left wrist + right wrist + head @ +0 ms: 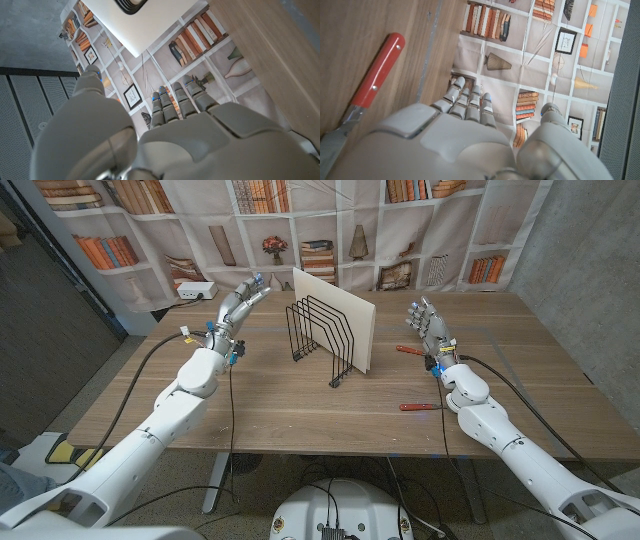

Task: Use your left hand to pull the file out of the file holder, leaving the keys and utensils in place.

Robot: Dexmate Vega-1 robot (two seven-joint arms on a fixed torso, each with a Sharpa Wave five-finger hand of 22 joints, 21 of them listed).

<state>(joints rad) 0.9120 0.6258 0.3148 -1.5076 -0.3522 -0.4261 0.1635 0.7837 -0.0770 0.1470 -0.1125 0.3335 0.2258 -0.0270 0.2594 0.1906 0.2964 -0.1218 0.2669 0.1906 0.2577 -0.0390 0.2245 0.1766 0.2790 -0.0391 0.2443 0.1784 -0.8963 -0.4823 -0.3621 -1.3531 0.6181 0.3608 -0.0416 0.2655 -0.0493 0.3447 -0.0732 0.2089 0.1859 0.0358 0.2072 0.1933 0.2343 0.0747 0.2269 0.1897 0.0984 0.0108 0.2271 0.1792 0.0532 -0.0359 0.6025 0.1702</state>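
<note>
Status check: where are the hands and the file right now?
Left hand open, raised left of file holder. Right hand open, idle. File in holder, untouched. Path clear.

Bookshelf-print backdrop (330,230) behind wooden table (270,400); grey wall (590,250) right; floor dark, perhaps carpet.

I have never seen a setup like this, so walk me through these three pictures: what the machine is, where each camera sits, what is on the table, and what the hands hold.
This is a two-armed robot standing at a wooden table. The wide picture looks down from its head. The other two come from cameras on its wrists, looking along the palm of each hand, so they appear turned.

On the table stands a black wire file holder with a cream file upright in it. Two red-handled utensils lie near the right hand.

The left hand is raised beside the holder, fingers apart. Neither hand holds anything.
</note>
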